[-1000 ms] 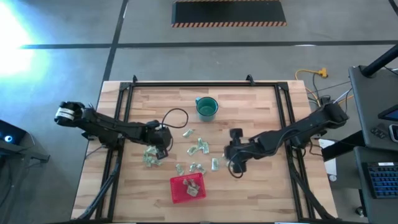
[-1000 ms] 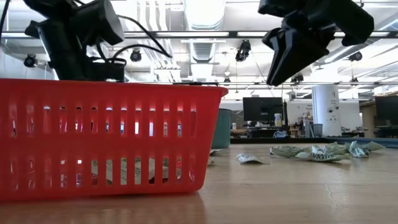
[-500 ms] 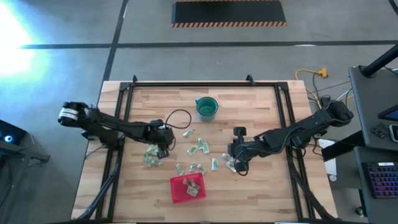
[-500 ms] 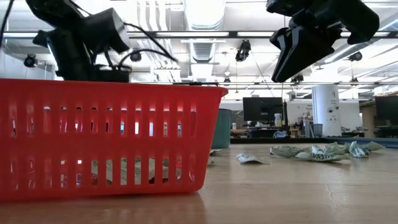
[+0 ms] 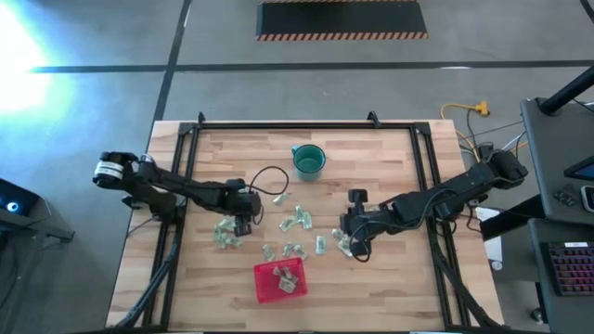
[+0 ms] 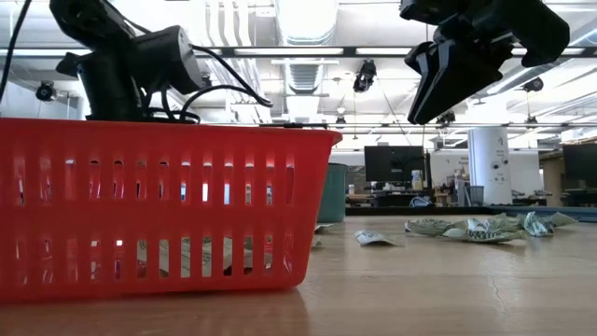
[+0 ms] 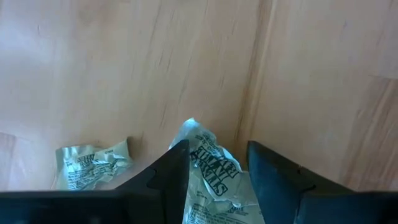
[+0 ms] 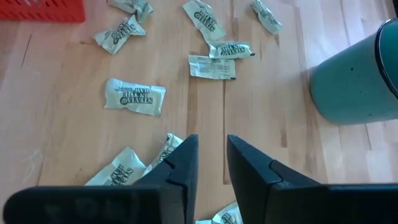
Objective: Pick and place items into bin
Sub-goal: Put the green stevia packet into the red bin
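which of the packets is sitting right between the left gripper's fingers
The crumpled pale green packet with dark print, lying between the left gripper fingers; the other packet lies off to one side, outside them.

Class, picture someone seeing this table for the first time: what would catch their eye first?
First the red bin at the table's near edge, a few packets already inside. Then the pale green packets strewn mid-table before the teal cup. The left claw straddles one packet; the right claw hovers over others.

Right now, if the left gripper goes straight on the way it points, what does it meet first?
Most likely the packet already lying between the open fingers of the left gripper, then the wooden table under it. Depth is hard to judge here.
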Controlling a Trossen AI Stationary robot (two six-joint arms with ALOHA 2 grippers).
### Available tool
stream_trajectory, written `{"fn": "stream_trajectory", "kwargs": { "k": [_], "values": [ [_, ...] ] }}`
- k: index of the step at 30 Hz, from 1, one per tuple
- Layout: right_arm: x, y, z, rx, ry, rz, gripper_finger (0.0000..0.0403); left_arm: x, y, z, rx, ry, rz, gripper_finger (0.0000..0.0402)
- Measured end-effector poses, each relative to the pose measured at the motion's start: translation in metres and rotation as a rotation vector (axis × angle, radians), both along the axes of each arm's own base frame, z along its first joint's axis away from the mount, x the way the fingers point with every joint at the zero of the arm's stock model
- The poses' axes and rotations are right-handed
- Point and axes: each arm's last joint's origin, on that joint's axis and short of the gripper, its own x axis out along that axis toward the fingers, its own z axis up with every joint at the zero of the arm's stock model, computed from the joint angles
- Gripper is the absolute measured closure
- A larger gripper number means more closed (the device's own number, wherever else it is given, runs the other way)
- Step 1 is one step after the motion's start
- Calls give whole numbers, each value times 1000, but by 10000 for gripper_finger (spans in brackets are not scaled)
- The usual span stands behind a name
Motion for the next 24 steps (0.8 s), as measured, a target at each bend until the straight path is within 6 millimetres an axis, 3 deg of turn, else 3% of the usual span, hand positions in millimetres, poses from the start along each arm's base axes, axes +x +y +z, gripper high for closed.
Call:
{"fn": "stream_trajectory", "kwargs": {
  "k": [14,24],
  "values": [
    [0,0,0,1,1,1,339,-1,1,1,25,2,-21,390],
    [0,0,0,1,0,1,339,3,0,7,25,-15,-21,396]
  ]
}}
